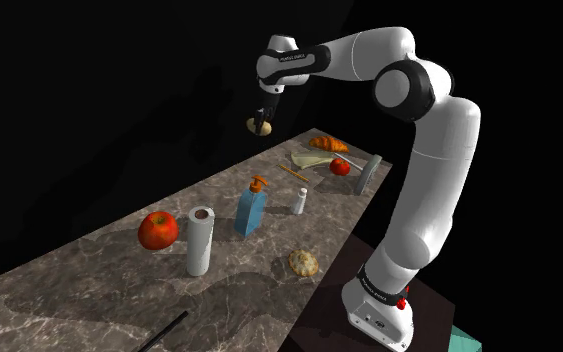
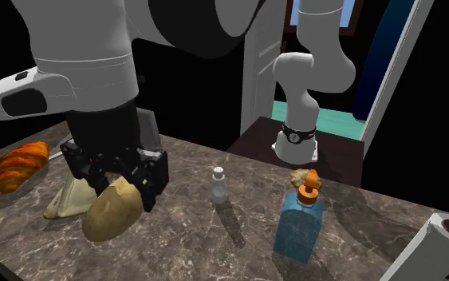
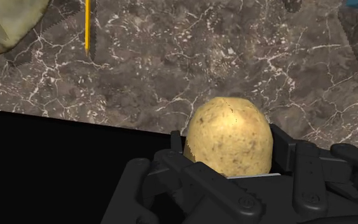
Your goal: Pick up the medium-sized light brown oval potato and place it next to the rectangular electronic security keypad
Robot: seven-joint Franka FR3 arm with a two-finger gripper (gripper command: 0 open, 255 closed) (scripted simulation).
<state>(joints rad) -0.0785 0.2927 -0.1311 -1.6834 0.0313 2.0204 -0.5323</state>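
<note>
Step in hand, as I judge it: carry. The grasp is complete, the placement is not yet done.

Shoulder view: my jaws hang high above the far edge of the counter [image 1: 99, 285], pinching the potato [image 1: 259, 126], which is clear of the surface. A grey rectangular slab [image 1: 370, 172], which I take to be the keypad, leans at the counter's near edge, at this view's right, just beside a tomato [image 1: 340, 166]. A croissant [image 1: 329, 143] and a pale wedge [image 1: 312, 158] lie between the potato and that slab.

Second exterior view: the potato [image 2: 112, 210] is light brown and oval, tilted, with its upper end between my jaws and its lower end protruding below them. It hangs above the counter [image 2: 198, 247] without touching it. The croissant [image 2: 21, 165] and the pale wedge [image 2: 69, 199] lie behind it.

Wrist view: the potato [image 3: 229, 135] sits centred between my jaws, clamped on both sides, its rounded end pointing away from me. Below it lies the counter [image 3: 171, 57], with the counter's edge and a black area close by.

Next move requires: travel across the counter toward the slab, enough height to pass over the croissant and wedge, descent onto bare surface beside the slab and not onto the tomato, then release
</note>
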